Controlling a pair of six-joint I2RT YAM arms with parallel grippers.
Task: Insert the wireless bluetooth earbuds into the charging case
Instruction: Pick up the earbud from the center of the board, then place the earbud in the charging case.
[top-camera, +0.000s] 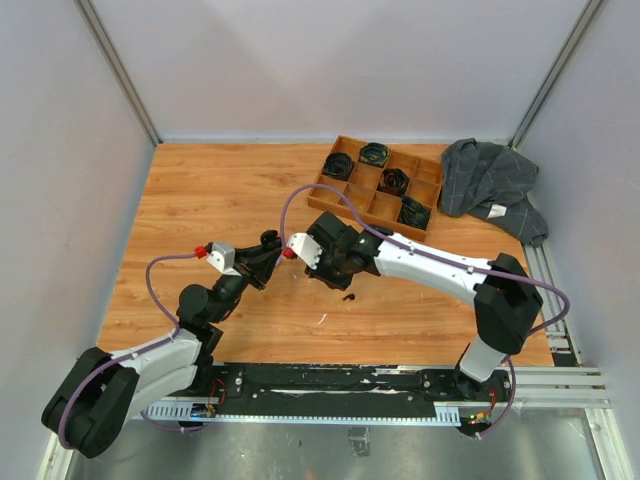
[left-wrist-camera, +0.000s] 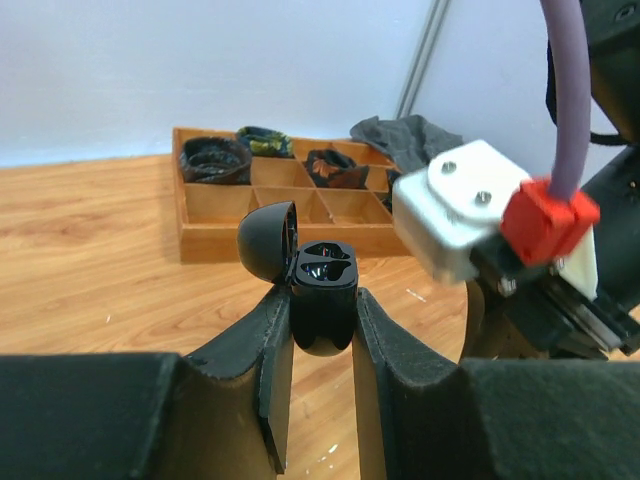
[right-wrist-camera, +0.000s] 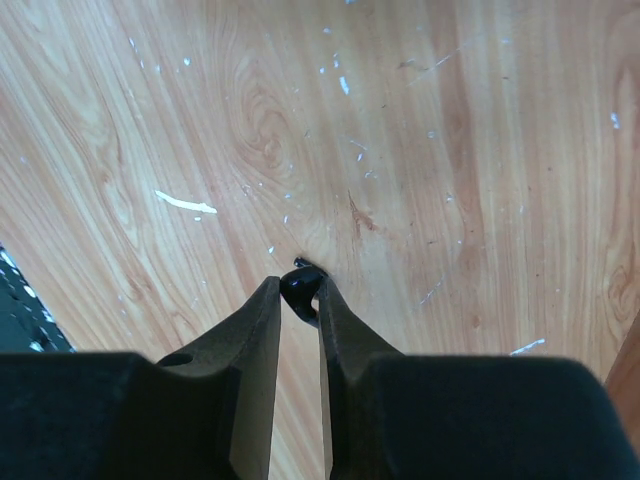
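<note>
Near the middle of the table (top-camera: 200, 200), the left arm (top-camera: 190, 350) holds the black charging case (left-wrist-camera: 322, 290) pinched by its lower body between closed jaws; it is upright and seemingly clear of the wood, its domed lid (left-wrist-camera: 268, 240) hinged back to the left so that the two glossy wells face upward. Held this way the case serves as a steady socket for the other arm to work into, and both wells look empty. Just to its right, the right arm (top-camera: 430, 262) points its jaws down at the wood; the wrist view shows them closed on a tiny black earbud (right-wrist-camera: 300, 288), caught at the very tips with a little of it showing beyond them; whether the bud touches the table or hangs just off it I cannot tell. Such a tip grip probably leaves one end free to enter a well; it also lets so small a piece twist or slip, which I judge the main risk. The grasp is made and the insertion not yet; what remains is a short carry to the case and careful alignment over a well. A dark speck (top-camera: 349, 296) lies on the wood near the right wrist, perhaps another bud, too small to tell. The wooden tray (top-camera: 385, 205) with coiled black cables (top-camera: 375, 153) and the grey cloth (top-camera: 490, 185) sit side by side towards the back right.
</note>
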